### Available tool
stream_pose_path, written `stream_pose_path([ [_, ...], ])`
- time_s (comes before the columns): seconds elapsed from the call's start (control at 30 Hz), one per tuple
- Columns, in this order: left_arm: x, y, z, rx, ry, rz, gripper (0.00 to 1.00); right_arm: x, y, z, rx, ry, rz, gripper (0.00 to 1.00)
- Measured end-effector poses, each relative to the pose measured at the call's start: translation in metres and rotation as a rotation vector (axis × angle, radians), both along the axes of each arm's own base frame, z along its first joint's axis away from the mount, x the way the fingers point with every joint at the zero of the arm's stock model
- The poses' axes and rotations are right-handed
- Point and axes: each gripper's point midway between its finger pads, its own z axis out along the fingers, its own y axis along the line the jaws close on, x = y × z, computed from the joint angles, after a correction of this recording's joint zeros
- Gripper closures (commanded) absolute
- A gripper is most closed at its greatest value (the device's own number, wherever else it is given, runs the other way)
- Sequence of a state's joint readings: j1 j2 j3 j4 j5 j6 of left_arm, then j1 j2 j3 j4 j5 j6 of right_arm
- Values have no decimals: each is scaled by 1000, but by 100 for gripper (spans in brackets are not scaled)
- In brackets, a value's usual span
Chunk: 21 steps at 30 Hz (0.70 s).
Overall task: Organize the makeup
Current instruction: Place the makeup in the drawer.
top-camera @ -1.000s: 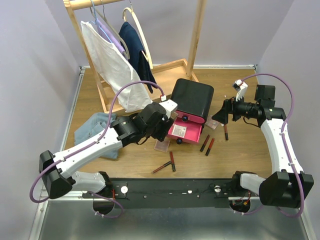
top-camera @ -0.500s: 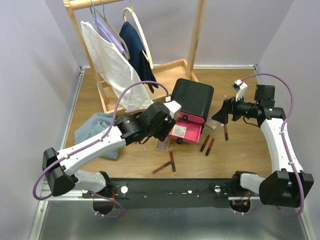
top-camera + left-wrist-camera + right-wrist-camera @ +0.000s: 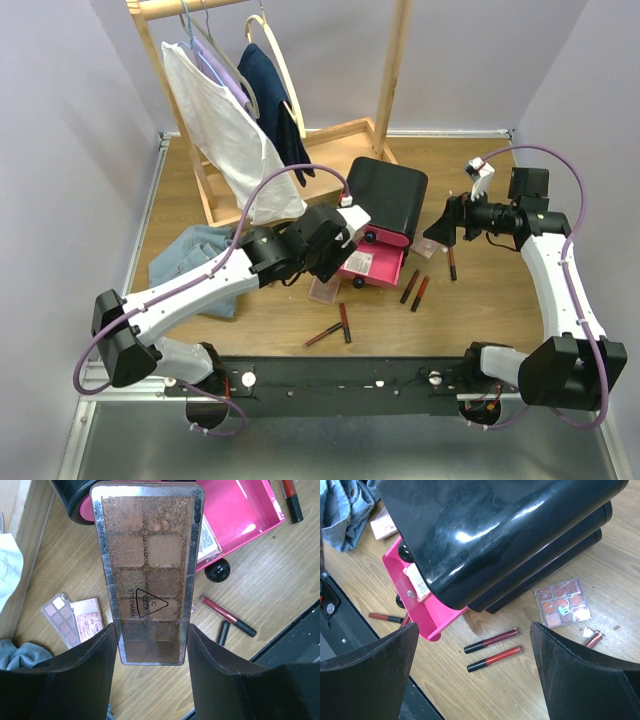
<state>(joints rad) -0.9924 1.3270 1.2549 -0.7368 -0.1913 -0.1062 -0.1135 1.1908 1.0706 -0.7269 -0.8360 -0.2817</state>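
Observation:
A long brown eyeshadow palette (image 3: 147,575) with a metal rim is clamped at its near end by my left gripper (image 3: 152,680), held above the open pink drawer (image 3: 245,515) of the black box (image 3: 385,195). Two smaller palettes (image 3: 60,617) lie on the wood below it. Lip tubes lie in front of the drawer (image 3: 345,322) and to its right (image 3: 415,288). My right gripper (image 3: 475,675) hangs open above two red lip tubes (image 3: 491,640), with a square orange-toned case (image 3: 562,602) beside the box.
A wooden clothes rack (image 3: 300,140) with hanging shirts stands at the back left. A light blue cloth (image 3: 190,260) lies under the left arm. A black rail (image 3: 340,385) runs along the near table edge. A small cap (image 3: 223,632) lies by a tube.
My left arm has turned the palette a little, keeping it near the open pink drawer. The right arm has not moved.

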Motion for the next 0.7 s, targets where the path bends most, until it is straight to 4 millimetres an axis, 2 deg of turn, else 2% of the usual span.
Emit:
stream_pose_path([
  [0.37, 9, -3, -14, 114, -49, -115, 82, 2, 0, 2, -4, -10, 3, 0],
  [0.7, 20, -26, -9, 169, -199, -326, 83, 2, -1, 3, -7, -16, 5, 0],
])
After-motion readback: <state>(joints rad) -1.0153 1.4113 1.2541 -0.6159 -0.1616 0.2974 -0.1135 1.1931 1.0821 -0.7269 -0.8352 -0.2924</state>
